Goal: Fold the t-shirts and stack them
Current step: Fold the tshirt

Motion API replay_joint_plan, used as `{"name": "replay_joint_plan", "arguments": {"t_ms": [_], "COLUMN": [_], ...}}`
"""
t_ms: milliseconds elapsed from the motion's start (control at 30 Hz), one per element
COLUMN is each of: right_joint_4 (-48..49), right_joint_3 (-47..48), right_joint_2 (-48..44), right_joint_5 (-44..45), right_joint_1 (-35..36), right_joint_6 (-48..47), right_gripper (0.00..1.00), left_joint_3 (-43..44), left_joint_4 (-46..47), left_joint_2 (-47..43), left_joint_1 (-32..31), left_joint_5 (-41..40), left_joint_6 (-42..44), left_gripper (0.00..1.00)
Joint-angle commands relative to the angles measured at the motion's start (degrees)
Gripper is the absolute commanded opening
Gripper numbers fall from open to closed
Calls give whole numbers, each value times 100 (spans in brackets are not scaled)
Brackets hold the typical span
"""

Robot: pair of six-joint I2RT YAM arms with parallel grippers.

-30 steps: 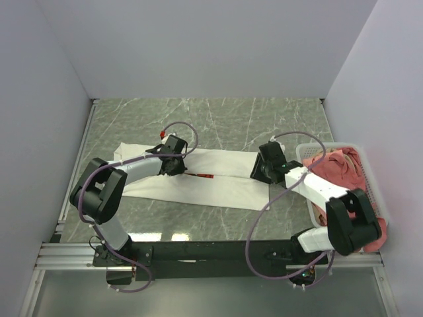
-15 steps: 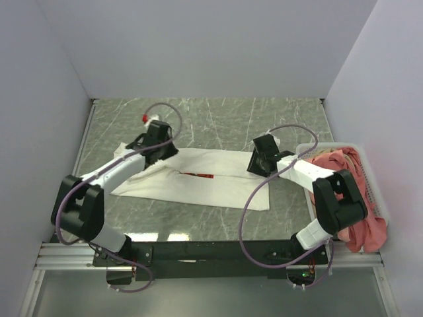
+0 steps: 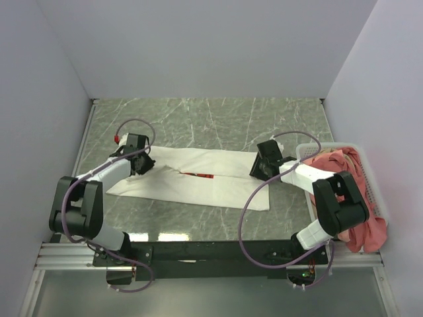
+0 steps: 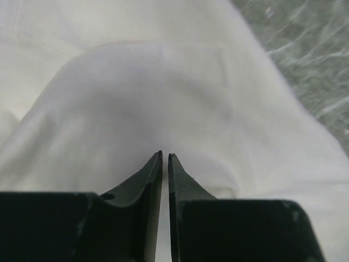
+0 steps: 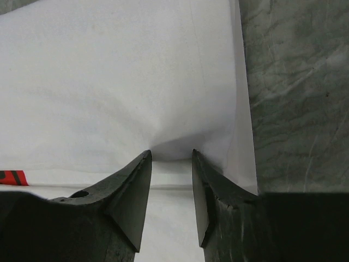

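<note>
**Top view.** White t-shirt (image 3: 198, 188) lies flat on bench (image 3: 218, 119), long axis L–R, narrowed to a strip. Both long edges look turned in, and a slit along the middle shows the red print (image 3: 198, 174). Left end effector (image 3: 137, 162) sits on the shirt's L end, right end effector (image 3: 264, 168) on its R end. Pink t-shirts (image 3: 340, 165) are heaped in the white basket (image 3: 305, 150) at far R, unfolded, one spilling over the near rim. No stack anywhere.
Judgement: early. First shirt is part-folded and the cross-folds are not yet done. The rest are untouched.

**Left wrist.** Left end effector (image 4: 164, 155) has its fingers all but together, hairline gap only. Tips rest on the white t-shirt (image 4: 147, 93). The cloth humps up just ahead of the tips. Can't tell if any is nipped. Bare bench (image 4: 305, 43) top R.

**Right wrist.** Right end effector (image 5: 170, 153) has its fingers apart, tips down on the white t-shirt (image 5: 120, 82). A small pucker sits between them, nothing clamped as far as seen. Hem edge is straight, close to the R finger. Red print (image 5: 11, 177) at L margin. Cloth is thin, soft and smooth.
</note>
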Motion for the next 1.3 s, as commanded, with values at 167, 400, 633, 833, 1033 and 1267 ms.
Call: {"name": "replay_joint_plan", "arguments": {"t_ms": [167,400,633,833,1033,1267], "right_joint_4": [100,162,109,162,267,408], "right_joint_3": [-200,-104,143,292,354,301], "right_joint_2": [-269,-339,-365,-278,-172,-146], "right_joint_5": [-224,-374,-471,-602,-760,-892], "right_joint_1": [-30,-39,40,119,164,181], "right_joint_6": [37,10,-95,-130,-131,-113], "right_gripper": [43,43,43,43,43,43], "left_joint_3": [-758,-1136,-759,-161,349,674], "left_joint_4": [1175,1897,266,-1000,-1275,-1064], "left_joint_2": [156,-124,-1144,-1233,-443,174], "left_joint_1": [40,22,31,241,742,857], "left_joint_5": [893,1667,-175,-1505,-1401,-522], "left_joint_6": [-82,207,-344,-671,-347,260], "left_gripper": [11,19,42,56,57,56]}}
